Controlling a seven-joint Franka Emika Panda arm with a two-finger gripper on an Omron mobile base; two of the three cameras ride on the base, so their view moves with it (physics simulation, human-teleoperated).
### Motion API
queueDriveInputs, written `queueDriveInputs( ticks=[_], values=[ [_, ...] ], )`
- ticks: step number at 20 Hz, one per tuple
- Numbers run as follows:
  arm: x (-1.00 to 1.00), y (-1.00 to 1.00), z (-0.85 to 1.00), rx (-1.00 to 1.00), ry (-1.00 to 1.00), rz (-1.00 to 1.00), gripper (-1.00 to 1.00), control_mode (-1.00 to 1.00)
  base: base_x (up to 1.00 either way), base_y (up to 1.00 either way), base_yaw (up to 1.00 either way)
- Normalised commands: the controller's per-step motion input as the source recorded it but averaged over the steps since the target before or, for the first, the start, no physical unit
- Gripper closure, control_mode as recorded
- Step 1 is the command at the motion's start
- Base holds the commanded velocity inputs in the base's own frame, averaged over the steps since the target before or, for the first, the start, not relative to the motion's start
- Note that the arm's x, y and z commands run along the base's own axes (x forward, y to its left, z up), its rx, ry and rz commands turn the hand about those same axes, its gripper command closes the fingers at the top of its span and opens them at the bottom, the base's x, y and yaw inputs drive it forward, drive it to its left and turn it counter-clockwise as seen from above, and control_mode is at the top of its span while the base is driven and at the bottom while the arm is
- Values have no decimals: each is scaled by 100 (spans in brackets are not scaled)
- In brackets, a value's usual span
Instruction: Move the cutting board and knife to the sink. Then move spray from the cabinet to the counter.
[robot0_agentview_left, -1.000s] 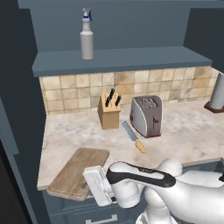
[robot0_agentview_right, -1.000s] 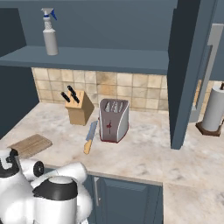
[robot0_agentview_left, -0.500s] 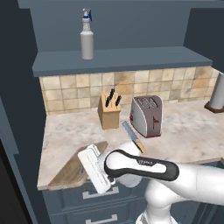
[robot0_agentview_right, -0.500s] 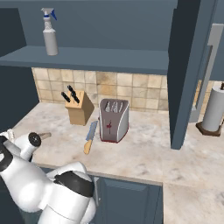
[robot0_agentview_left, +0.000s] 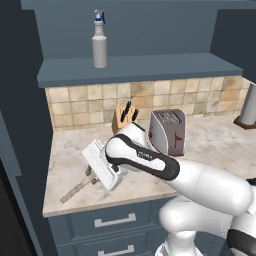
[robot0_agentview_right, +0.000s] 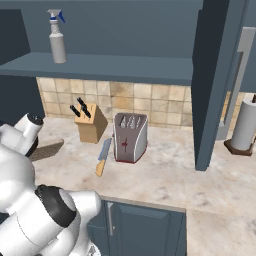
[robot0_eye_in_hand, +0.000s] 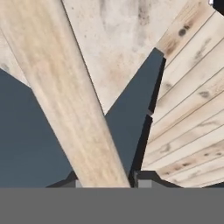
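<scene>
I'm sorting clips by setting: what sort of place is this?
A rendered home kitchen, it seems: a beige marbled stone countertop backed by tan tiles, with a silver two-slot toaster, a tan wooden knife block and slate-blue drawers with silver bar handles below.

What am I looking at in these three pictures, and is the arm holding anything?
It is a white robot arm on a driving base. Two pictures come from cameras behind it, one left and one right. The third looks along its gripper, which clamps the edge of the wooden cutting board, tilted up off the counter. On the counter are the knife, a toaster, a knife block and a paper towel roll. The spray stands on the cabinet shelf.
</scene>
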Motion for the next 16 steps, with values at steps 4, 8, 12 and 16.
queueDriveInputs(
  ticks=[4,8,12,16],
  values=[
    [4,-7,0,0,-6,-5,100,-100,0,0,0],
    [0,-7,0,0,-17,-1,100,-100,0,0,0],
    [-21,0,19,2,-21,0,100,-100,0,0,0],
    [-38,-2,59,1,-10,0,100,-100,0,0,0]
  ],
)
